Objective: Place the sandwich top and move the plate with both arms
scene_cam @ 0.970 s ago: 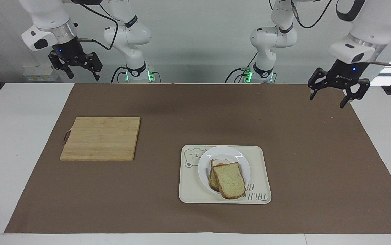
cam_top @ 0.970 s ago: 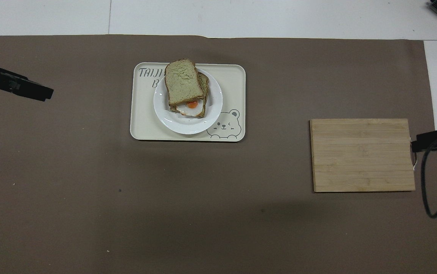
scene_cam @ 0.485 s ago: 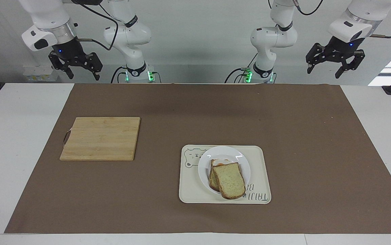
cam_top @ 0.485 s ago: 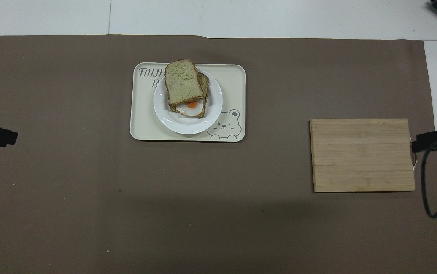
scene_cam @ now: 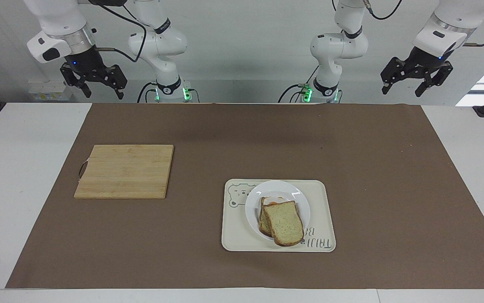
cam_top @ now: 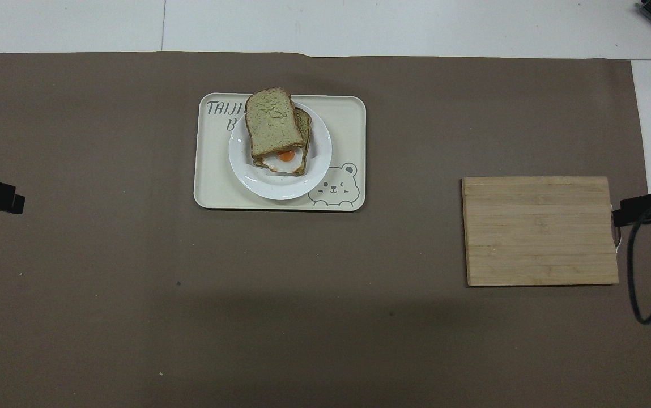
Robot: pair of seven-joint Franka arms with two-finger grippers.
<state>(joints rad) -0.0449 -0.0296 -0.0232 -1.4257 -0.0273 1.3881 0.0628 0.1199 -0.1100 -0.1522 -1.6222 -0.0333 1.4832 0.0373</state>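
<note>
- The sandwich top [scene_cam: 283,223] was seen resting on the egg slice [cam_top: 285,161] on the plate [scene_cam: 299,203], shifted off it, so that the egg was uncovered on the side nearer to the robots.
- The plate was set inside the tray [scene_cam: 322,214], which lay on the brown mat [scene_cam: 242,126], farther from the robots than the cutting board [scene_cam: 124,171] and nearer to the left arm's end of the table than that board.
- The long axis of the sandwich top was judged to run roughly away from the robots, with a slight slant.
- The left gripper [scene_cam: 415,82] was held high above the table edge at its own end, with the fingers spread open and nothing between them.
- The right gripper [scene_cam: 95,84] was held high above the table edge at the other end, also spread open and empty.
- Both grippers were well apart from the plate; the left gripper was judged to be somewhat closer to it.
- For the coming move, the plate was judged to lie between the two arms, so one rim side could be taken by each gripper.
</note>
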